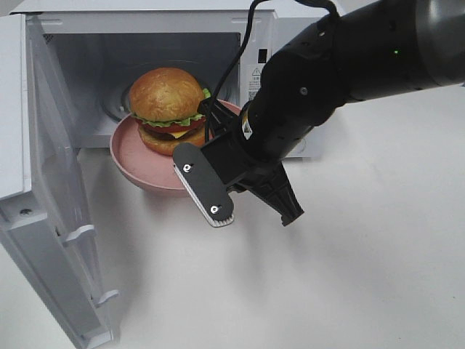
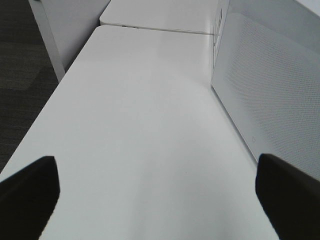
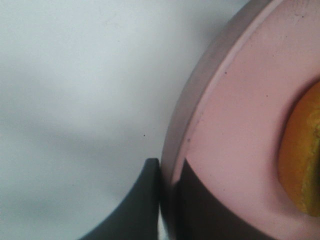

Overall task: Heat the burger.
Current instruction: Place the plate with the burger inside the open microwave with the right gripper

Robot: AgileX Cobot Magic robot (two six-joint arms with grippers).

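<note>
The burger (image 1: 166, 98), with a golden domed bun, lettuce, tomato and cheese, sits on a round pink plate (image 1: 134, 156) at the mouth of the open microwave (image 1: 145, 51). The plate's front half sticks out over the table. My right gripper (image 1: 201, 183) is at the plate's front right rim. In the right wrist view its two dark fingertips (image 3: 150, 195) stand close together with the pink plate's rim (image 3: 200, 95) pinched between them, and an edge of the bun (image 3: 302, 160) shows. My left gripper (image 2: 157, 195) is open and empty over bare table, outside the exterior view.
The microwave door (image 1: 51, 218) hangs open at the left, reaching toward the table's front. The white table (image 1: 327, 291) spreads in front and to the right. A white perforated panel (image 2: 270, 85) stands beside my left gripper.
</note>
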